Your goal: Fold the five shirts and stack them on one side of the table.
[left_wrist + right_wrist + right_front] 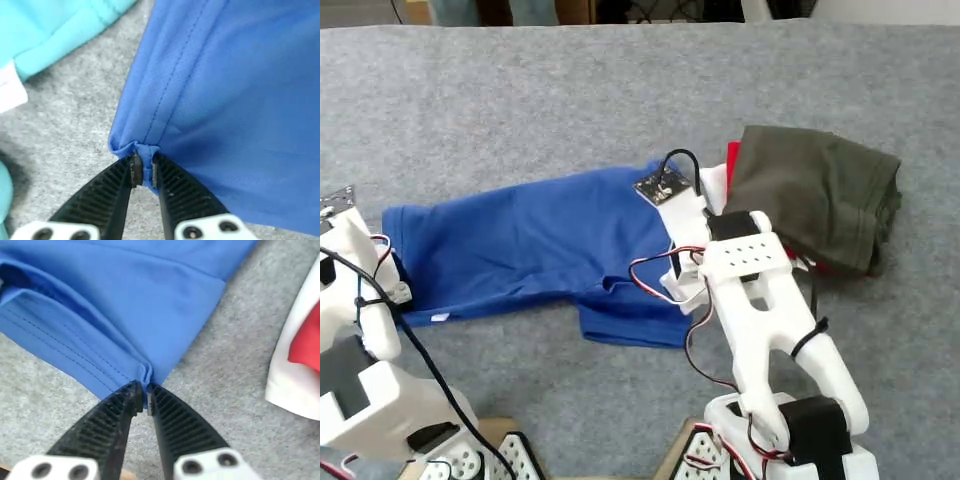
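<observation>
A blue shirt (530, 250) lies spread across the middle of the grey table. My left gripper (143, 171) is shut on a bunched corner of the blue shirt (230, 100), at the shirt's left end, where the left arm (355, 300) stands. My right gripper (145, 396) is shut on a stitched hem of the blue shirt (125, 305), at its right end under the right arm (760, 290). A folded stack sits at the right, with an olive shirt (820, 195) on top and red (732, 158) and white (713, 180) cloth beneath.
Turquoise fabric (50, 30) with a white label (10, 92) lies on the table just beyond the left gripper. White cloth (295, 375) and red cloth (307, 340) of the stack lie close beside the right gripper. Bare grey table stretches along the far side (570, 90).
</observation>
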